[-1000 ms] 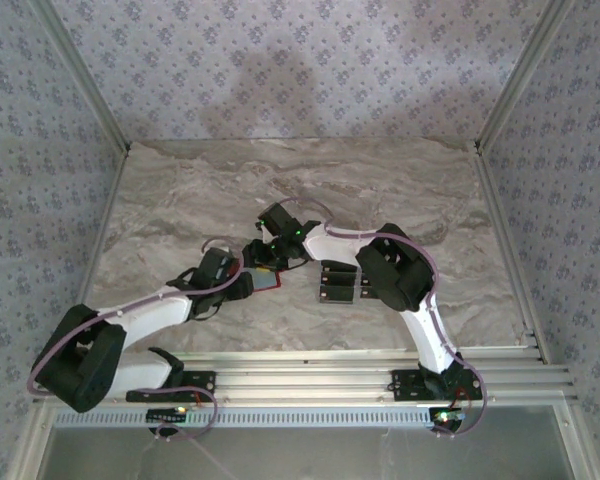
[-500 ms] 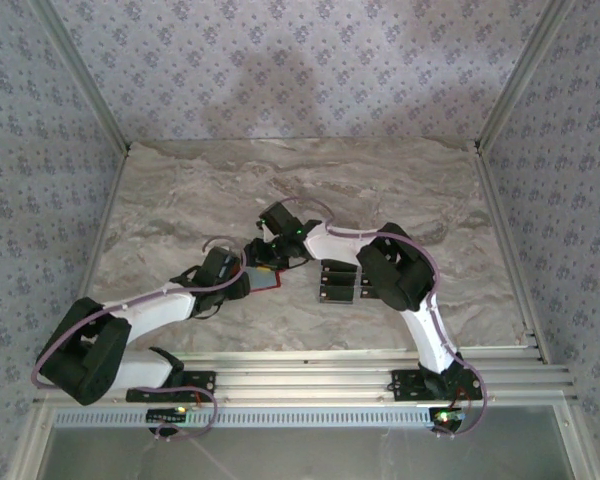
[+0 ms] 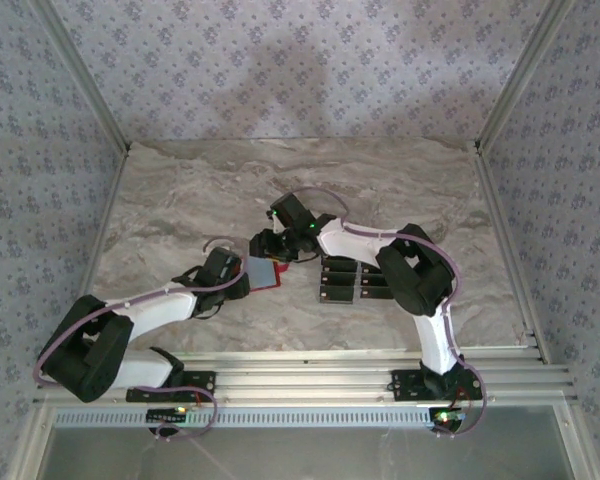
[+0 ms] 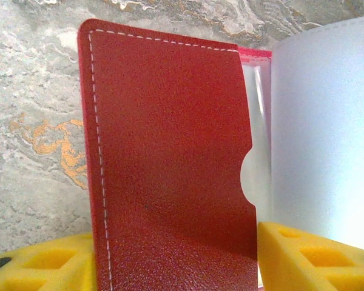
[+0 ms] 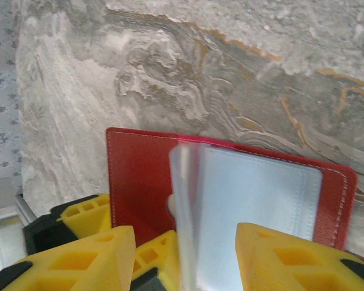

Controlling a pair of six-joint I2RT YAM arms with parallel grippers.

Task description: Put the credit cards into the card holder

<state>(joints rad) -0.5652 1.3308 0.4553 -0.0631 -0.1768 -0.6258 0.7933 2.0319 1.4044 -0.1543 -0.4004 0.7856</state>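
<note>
From the near left, the left gripper [image 3: 242, 281] is reaching in and clenching on the card holder [image 3: 265, 272]. In the left wrist view, the stitched red cover [image 4: 170, 133] is sitting clamped between its yellow fingers [image 4: 309, 254]. The holder is lying open near the middle of the marbled surface [image 3: 180, 200], with its clear sleeves [image 5: 255, 188] facing up. Just to its right, the credit cards [image 3: 340, 281] are resting flat in a small dark cluster, apart from the holder. Just beyond the holder, the right gripper [image 3: 270, 247] is hanging over it, released. In the right wrist view, the right gripper [image 5: 185, 242] is straddling one upright clear leaf [image 5: 183, 200] with its jaws apart, leaving room beside the leaf.
</note>
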